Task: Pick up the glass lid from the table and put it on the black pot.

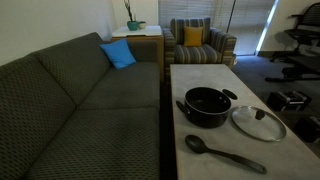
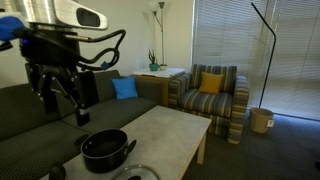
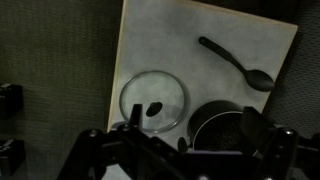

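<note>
On the bench point(image 1: 200, 75) — one black pot point(image 1: 206, 106), one glass lid point(image 1: 258, 122), one black spoon point(image 1: 228, 156). Beside it — one sofa point(image 1: 60, 110), one striped armchair point(image 1: 200, 48), one blue cushion point(image 1: 117, 54), one yellow cushion point(image 1: 192, 36).

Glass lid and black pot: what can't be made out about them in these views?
- Glass lid: in an exterior view the bottom edge cuts it off, so only part of the rim shows.
- Black pot: in the wrist view its lower part is hidden behind the gripper, which is dark and blurred.
- Inside of the pot: too dark in every view to tell whether anything lies in it.
</note>
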### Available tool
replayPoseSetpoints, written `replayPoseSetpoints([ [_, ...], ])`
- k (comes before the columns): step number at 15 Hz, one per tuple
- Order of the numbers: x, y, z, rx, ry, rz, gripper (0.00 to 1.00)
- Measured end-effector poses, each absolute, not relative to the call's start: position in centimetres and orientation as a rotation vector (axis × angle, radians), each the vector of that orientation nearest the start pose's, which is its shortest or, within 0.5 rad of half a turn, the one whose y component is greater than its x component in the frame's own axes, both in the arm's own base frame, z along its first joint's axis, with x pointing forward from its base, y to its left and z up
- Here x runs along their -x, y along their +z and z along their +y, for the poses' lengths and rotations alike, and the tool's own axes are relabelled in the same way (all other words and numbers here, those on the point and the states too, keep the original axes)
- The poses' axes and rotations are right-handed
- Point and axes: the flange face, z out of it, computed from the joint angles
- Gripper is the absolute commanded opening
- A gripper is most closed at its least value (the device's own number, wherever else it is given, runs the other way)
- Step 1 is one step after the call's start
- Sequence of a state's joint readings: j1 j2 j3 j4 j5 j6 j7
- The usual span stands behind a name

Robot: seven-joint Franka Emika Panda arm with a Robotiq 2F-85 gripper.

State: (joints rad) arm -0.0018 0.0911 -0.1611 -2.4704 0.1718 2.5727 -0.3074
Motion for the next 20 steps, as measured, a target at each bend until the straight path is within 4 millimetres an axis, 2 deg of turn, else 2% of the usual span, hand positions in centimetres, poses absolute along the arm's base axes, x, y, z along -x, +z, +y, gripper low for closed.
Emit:
replayPoseSetpoints([
  [5, -47.3, 27.6, -8.1, 3.065, -0.1, -0.003, 1.0],
  [8, -47.7, 27.2, -7.8, 3.058, -0.108, -0.05, 1.0],
  [10, -48.8, 26.5, -7.8, 3.037, -0.119, -0.105, 1.0],
  [15, -52.9, 21.5, -7.4, 3.029, -0.054, -0.282, 1.0],
  [20, -57.3, 14.6, -7.9, 3.073, 0.083, -0.377, 1.0],
])
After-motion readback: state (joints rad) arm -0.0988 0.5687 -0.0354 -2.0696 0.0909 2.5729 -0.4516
